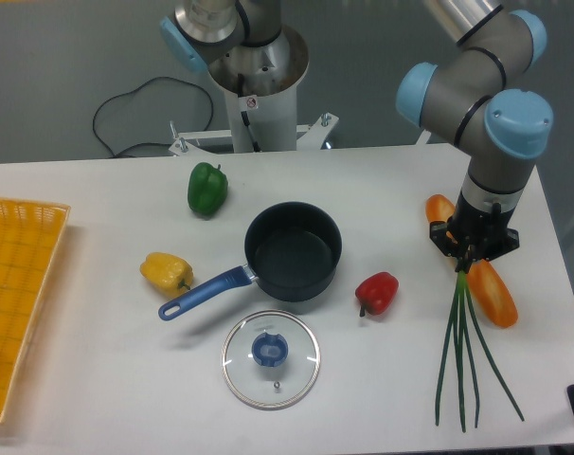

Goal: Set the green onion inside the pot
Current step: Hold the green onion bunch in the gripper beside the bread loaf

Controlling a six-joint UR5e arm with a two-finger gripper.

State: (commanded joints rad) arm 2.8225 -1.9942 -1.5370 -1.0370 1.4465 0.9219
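Fingers (464, 258) closed on the root end of the onion (464, 355), under the black wrist housing. Onion hangs above the tabletop (98, 379) at far right, root end up in the fingers, stalks fanned out toward the front edge.

Risks from here, working outward:

- Grip on the thin root end only. Long stalks hang loose, likely to swing or slip out on the way if pinch is weak or catches only a few stalks.
- Splayed stalks: partial grasp probably leaves one or two behind.
- Two orange peppers below the grasp point, one behind (439, 209), one alongside (493, 292). Could get nudged or dragged by the stalks on the way.
- Red pepper (377, 292) sits between onion and pot (293, 251). Low transfer likely sweeps dangling stalks across it.
- Onion looks longer than the pot is wide. Straight drop probably leaves stalks draped over the rim, could tip out; needs root-first lowering and coiling or an angled lay.
- Lid (270, 359) just in front of the pot, blue handle (204, 292) out to the left; trailing stalks may land on either.
- Green pepper (207, 188), yellow pepper (167, 272) and yellow basket (22, 303) well clear, no concern.
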